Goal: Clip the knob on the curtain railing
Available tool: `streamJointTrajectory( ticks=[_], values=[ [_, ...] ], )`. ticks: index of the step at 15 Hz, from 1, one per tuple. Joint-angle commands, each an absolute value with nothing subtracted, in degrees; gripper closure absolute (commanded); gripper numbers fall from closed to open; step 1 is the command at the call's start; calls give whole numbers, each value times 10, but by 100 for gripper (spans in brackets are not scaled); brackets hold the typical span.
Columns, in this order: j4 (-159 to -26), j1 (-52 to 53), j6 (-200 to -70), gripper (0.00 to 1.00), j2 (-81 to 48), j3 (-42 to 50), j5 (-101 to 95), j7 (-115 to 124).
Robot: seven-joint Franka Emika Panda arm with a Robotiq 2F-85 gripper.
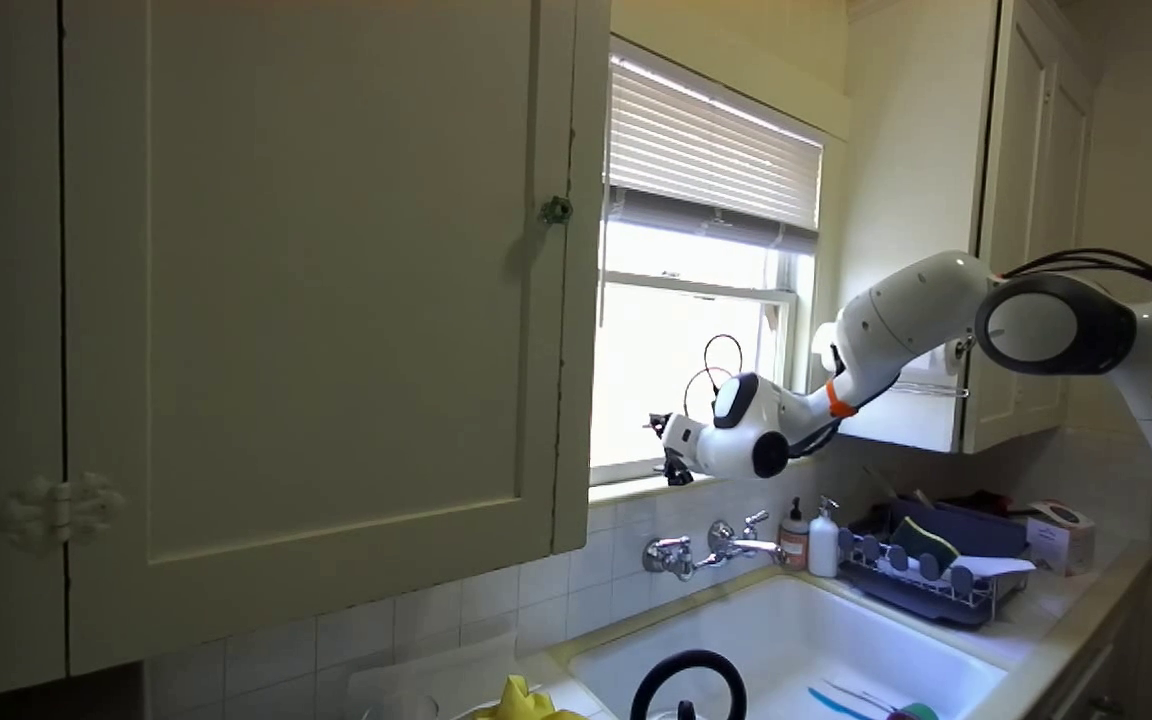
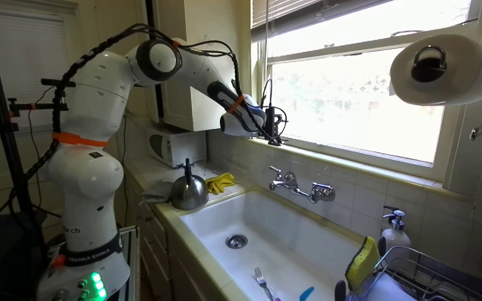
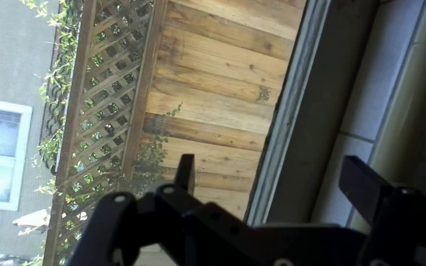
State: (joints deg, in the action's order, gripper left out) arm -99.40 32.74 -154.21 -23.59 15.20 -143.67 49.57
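Note:
A white slatted blind (image 1: 716, 140) hangs over the upper part of the window. The rail (image 1: 751, 230) along its lower edge looks grey in shade; this lower part also shows in an exterior view (image 2: 291, 20). Small fittings sit along it, too small to make out. A dark green knob (image 1: 556, 210) is on the near cabinet door; I cannot tell whether it is the task's knob. My gripper (image 1: 662, 447), also in an exterior view (image 2: 282, 130), is in front of the lower pane, below the blind. In the wrist view the gripper (image 3: 268, 159) has its fingers wide apart, nothing between them.
A thin wand (image 2: 267, 46) hangs from the blind near the gripper. The window sill (image 2: 362, 165) runs below it. A faucet (image 2: 291, 184), a white sink (image 2: 308, 225), a kettle (image 2: 190, 192) and a paper towel roll (image 2: 475, 71) are around. Cabinets (image 1: 336, 300) flank the window.

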Motion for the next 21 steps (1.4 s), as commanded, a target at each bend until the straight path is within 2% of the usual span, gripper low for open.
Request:
streamJointTrajectory(
  ticks=[1,7,8,12,15,17,18,21],
  values=[
    [-1040,322,-1539,0,-224,164,-1437,490],
    [-1090,316,-1448,0,-215,187,-1415,524],
    [-1102,210,-1408,0,-197,69,-1415,484],
    [-1108,129,-1346,0,-205,-12,-1455,523],
    [-1088,93,-1352,0,-218,-50,-1436,496],
    [-1081,83,-1352,0,-223,-59,-1440,492],
    [-1070,112,-1364,0,-227,-27,-1454,512],
    [-1059,106,-1367,0,-233,-21,-1450,512]
  ],
)
